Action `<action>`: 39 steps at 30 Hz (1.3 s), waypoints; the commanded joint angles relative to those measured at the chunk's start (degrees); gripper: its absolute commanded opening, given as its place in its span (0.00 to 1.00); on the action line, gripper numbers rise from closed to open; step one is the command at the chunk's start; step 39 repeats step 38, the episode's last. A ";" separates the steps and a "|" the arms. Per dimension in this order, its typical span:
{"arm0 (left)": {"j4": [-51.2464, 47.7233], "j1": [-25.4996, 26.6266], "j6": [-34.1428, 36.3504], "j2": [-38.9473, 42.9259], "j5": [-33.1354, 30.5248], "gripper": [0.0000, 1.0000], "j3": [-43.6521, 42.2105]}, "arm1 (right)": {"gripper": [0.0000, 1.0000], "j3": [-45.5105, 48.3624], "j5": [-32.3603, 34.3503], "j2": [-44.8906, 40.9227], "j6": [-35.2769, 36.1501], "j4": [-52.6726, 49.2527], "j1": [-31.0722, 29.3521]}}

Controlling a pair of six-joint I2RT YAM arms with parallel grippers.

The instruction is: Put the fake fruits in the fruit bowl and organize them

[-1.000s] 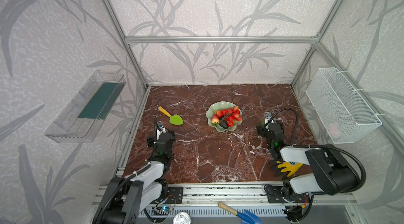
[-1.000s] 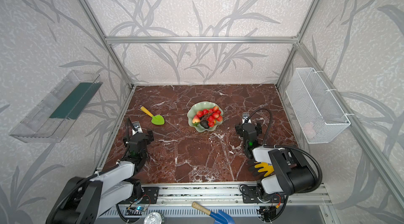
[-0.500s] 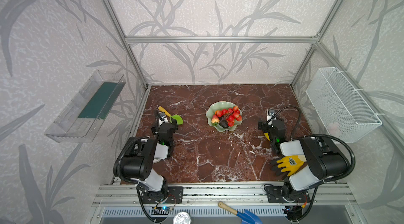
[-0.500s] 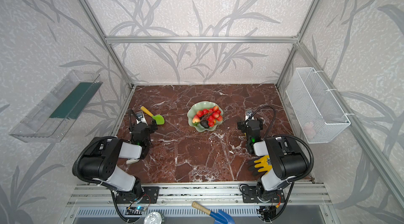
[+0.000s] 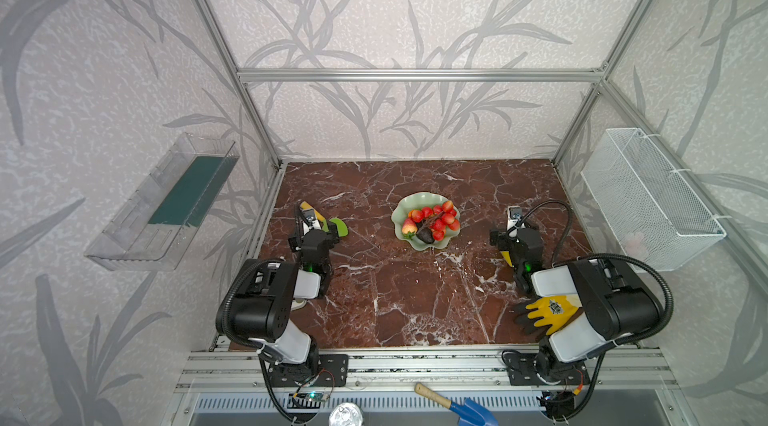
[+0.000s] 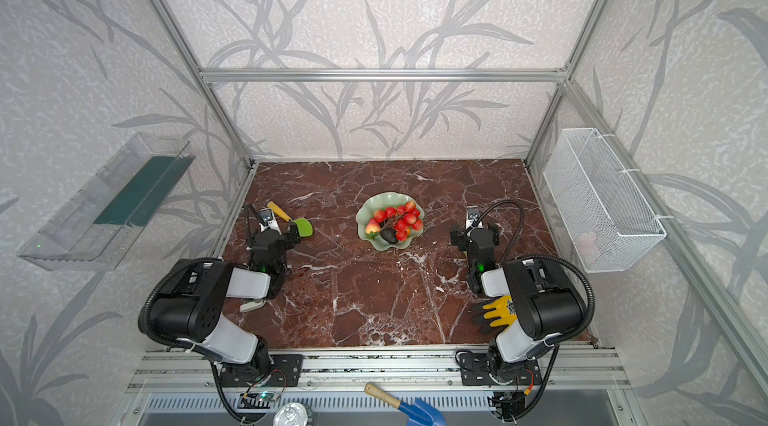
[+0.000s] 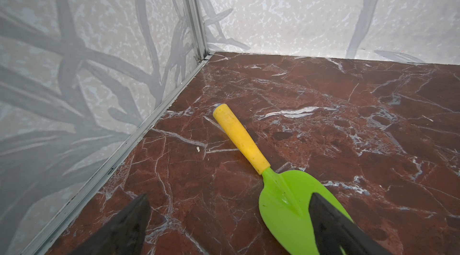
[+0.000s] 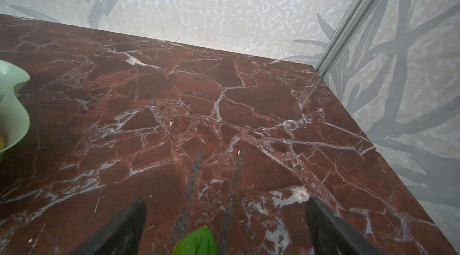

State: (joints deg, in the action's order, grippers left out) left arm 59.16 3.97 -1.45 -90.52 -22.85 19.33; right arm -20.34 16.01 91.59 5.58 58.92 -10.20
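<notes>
Fruit bowl (image 5: 414,200): you have one, pale green with a wavy rim, sitting near the middle of the worktop (image 5: 415,291) between the two arms. Inside it, count one bunch of red berries (image 5: 440,218) on dark stems, one strawberry (image 5: 409,227) on the side nearer the left arm, and one dark avocado (image 5: 424,235) at the front. The berries crowd too tightly for an exact count, and you cannot tell an orange ball apart from them. One yellow piece (image 5: 505,257) lies outside the bowl, half hidden under the right arm's wrist. The right wrist view shows one green leaf (image 8: 196,241) low between the fingers.

Your left end effector (image 7: 229,204) is spread wide and grips nothing. One finger overlaps the blade of the single green shovel (image 7: 286,201), which lies flat with its yellow handle toward the back left corner. Your right end effector (image 8: 225,204) is likewise spread wide and empty, over bare worktop beside the bowl.

One yellow-and-black glove (image 5: 548,311) lies partly under the right arm. One wire basket (image 5: 648,195) on the right wall holds a pale pink item (image 5: 633,242). One clear tray (image 5: 124,232) on the left wall holds a dark green slab (image 5: 183,191). One blue shovel (image 5: 469,409) lies in front of the worktop.
</notes>
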 commanded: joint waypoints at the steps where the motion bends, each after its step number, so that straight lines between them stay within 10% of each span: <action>1: 1.52 -0.19 0.76 -0.54 -0.15 0.99 0.23 | 0.99 0.65 0.91 0.44 -0.14 2.61 -0.33; 39: -2.20 -2.12 -0.74 0.11 4.04 0.99 1.44 | 0.99 0.70 0.88 0.44 -0.14 2.61 -0.35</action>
